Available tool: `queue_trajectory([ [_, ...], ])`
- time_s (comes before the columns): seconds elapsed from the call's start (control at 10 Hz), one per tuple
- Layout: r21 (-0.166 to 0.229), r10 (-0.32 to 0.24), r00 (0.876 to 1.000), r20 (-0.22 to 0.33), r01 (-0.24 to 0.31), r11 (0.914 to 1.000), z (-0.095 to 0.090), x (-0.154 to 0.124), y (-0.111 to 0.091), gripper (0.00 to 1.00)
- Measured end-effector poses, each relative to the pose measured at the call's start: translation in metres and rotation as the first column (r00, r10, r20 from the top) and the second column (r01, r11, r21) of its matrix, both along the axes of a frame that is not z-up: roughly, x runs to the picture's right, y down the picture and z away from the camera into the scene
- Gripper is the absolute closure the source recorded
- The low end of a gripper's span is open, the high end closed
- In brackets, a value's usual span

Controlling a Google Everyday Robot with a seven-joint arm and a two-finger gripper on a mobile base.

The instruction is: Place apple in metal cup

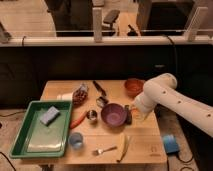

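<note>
My gripper's fingers show as a small orange-yellow patch at the end of my white arm, just right of the purple bowl (113, 114). My gripper (131, 115) is shut without the apple and is well above the table at the bowl's right rim. The metal cup (92, 116) stands upright left of the purple bowl, a bowl's width from the gripper. No apple is seen at the arm.
An orange bowl (134, 86) sits behind the arm. A green tray (26, 141) holds a blue sponge (49, 115) at the left. A pale blue cup (76, 141), fork (104, 150), banana (122, 146), carrot (78, 120) and snack bag (80, 95) lie around.
</note>
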State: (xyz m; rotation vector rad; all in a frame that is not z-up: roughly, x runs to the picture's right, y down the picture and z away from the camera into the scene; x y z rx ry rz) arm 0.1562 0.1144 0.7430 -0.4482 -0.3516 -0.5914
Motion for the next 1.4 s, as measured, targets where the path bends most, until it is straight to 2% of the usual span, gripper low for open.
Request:
queue_trajectory([
  [0.4, 0.004, -0.077, 0.993, 0.090, 0.077, 0.9970, -0.007, -0.029, -0.010, 1.00],
  [0.6, 0.001, -0.115, 0.984, 0.138, 0.116, 0.9932, -0.009, -0.046, -0.012, 1.00],
  [1.0, -0.002, -0.165, 0.966, 0.198, 0.169, 0.9857, -0.010, -0.068, -0.015, 1.00],
  [1.4, -0.012, -0.202, 0.953, 0.227, 0.210, 0.9776, -0.007, -0.085, -0.021, 1.00],
])
